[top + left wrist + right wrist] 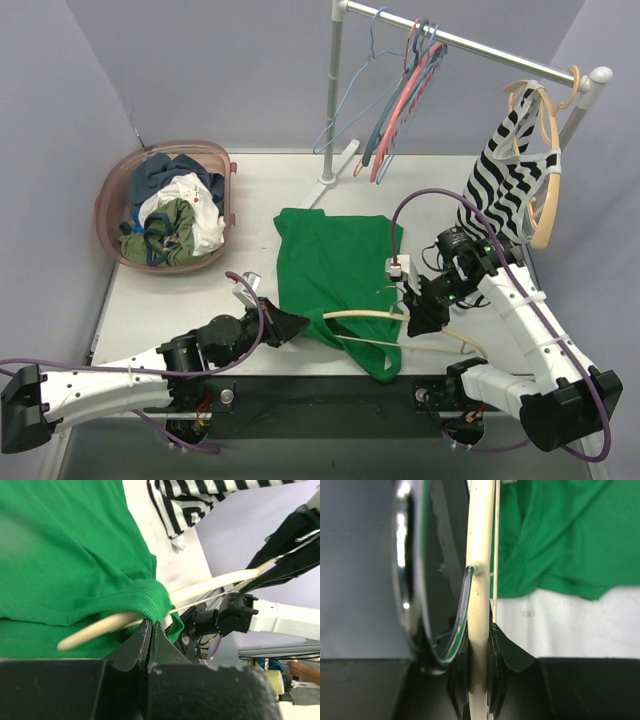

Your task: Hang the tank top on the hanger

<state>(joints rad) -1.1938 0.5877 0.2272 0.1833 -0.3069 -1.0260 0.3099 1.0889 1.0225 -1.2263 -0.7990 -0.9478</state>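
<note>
The green tank top (330,265) lies flat on the white table (180,300), with one strap reaching toward the near edge. My left gripper (291,325) is shut on a fold of the top's near left edge, which shows close up in the left wrist view (151,621). The cream hanger (365,316) lies across the top's near part. One arm of the hanger (212,586) passes under the pinched fold. My right gripper (424,316) is shut on the hanger (480,580) near its metal hook (410,580). The tank top (565,535) lies beyond it.
A pink basket (108,200) of clothes stands at the back left. A clothes rail (470,42) at the back holds thin pink and blue hangers (400,100). A zebra-striped top (508,170) hangs on a tan hanger (546,195) at its right end.
</note>
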